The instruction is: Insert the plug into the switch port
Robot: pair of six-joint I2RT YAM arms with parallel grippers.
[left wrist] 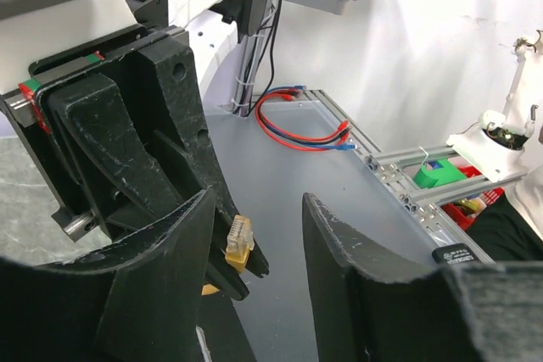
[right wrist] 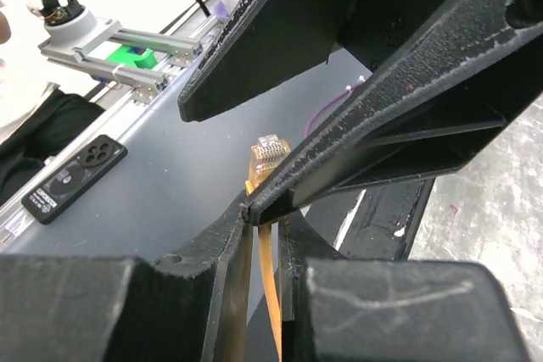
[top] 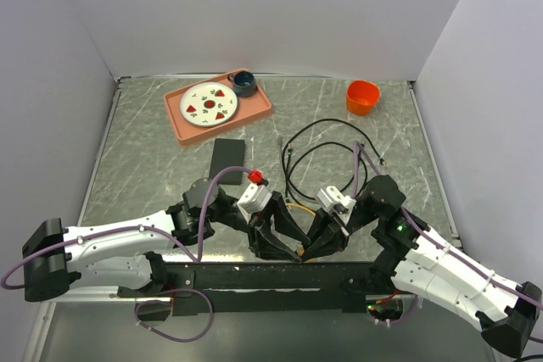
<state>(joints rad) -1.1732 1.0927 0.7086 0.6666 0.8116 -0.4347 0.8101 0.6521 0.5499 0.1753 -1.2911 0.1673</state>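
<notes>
The plug [right wrist: 270, 158] is a clear connector on a yellow cable [top: 293, 206]. It pokes up past the tips of my right gripper [right wrist: 265, 218], which is shut on it just below the connector. In the left wrist view the plug [left wrist: 238, 242] sits inside my left gripper [left wrist: 259, 209], close to its left finger, and the jaws stand open around it. Both grippers meet near the table's front edge, the left gripper [top: 284, 242] facing the right gripper [top: 316, 246]. The switch [top: 227, 157], a flat black box, lies on the table behind them, untouched.
A salmon tray [top: 259, 112] at the back left carries a patterned plate [top: 209, 103] and a dark cup [top: 243, 83]. An orange cup [top: 362, 97] stands at the back right. Black cable loops [top: 327, 152] lie right of the switch.
</notes>
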